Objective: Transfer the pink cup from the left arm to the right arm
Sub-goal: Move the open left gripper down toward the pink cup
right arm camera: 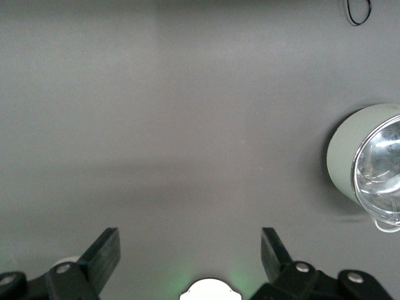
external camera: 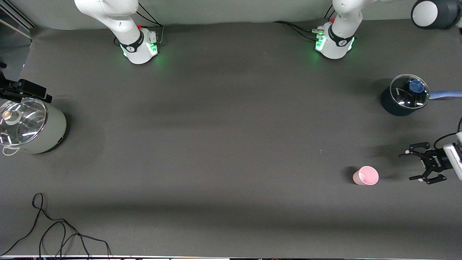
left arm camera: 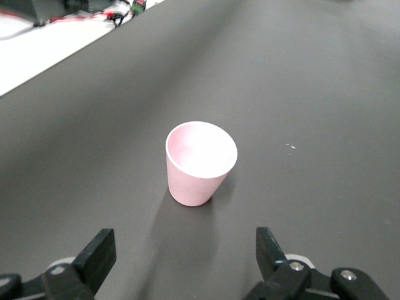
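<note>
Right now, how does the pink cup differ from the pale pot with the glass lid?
The pink cup is small, while the pale pot is much larger. The cup is open on top; the pot is covered by a glass lid with a knob. The cup has no handle; the pot shows a small loop handle at its rim. The cup stands toward the left arm's end of the table, the pot toward the right arm's end. Both stand upright, and no gripper touches either.

A plain light-pink cup [external camera: 365,176] sits on a dark grey, unpatterned table [external camera: 216,144]. A pale grey-green pot [external camera: 34,126] carries a clear glass lid. A dark navy pot [external camera: 400,99] has a clear lid with a blue knob [external camera: 416,86] and a light blue handle. Thin black cable [external camera: 54,231] loops on the table. White arm bases glow green.
</note>
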Controlling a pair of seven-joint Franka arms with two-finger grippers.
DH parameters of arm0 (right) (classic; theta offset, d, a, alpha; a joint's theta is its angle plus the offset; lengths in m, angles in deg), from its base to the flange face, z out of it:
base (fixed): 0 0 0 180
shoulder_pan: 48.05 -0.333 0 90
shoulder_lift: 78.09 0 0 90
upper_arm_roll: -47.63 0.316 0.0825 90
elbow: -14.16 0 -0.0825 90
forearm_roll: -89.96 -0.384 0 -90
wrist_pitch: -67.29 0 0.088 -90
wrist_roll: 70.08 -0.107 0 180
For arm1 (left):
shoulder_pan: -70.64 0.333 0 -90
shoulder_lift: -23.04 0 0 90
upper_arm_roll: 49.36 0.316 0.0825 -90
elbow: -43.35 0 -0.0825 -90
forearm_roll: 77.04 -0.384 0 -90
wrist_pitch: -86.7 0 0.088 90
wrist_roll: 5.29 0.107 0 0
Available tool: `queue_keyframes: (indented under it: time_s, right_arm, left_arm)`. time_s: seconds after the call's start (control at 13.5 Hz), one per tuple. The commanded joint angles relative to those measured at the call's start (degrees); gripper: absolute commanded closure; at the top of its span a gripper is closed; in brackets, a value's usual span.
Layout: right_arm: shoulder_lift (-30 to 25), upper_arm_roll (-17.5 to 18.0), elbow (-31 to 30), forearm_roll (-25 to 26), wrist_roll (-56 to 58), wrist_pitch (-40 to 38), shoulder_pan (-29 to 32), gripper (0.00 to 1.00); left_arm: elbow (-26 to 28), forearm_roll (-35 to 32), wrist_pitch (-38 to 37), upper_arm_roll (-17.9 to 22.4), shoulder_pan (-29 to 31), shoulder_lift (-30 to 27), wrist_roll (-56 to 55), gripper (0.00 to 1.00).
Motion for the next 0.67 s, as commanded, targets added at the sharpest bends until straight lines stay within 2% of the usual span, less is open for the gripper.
queue_keyframes:
  time_s: [0.0,0.3,0.59]
  right_arm:
    - [0.4,0.1,1.1,-0.1,-0.2,-0.9,0.1,0.0]
    - [0.4,0.1,1.1,-0.1,-0.2,-0.9,0.1,0.0]
    - [0.4,0.1,1.1,-0.1,-0.2,-0.9,0.1,0.0]
  left_arm:
    - [-1.8,5.7,-1.8,-0.7,1.6,4.6,8.7,0.0]
    - [-1.7,11.8,-3.5,-1.3,1.9,9.4,16.5,0.0]
    - [-1.6,15.1,-4.0,-3.3,2.9,12.4,21.5,0.01]
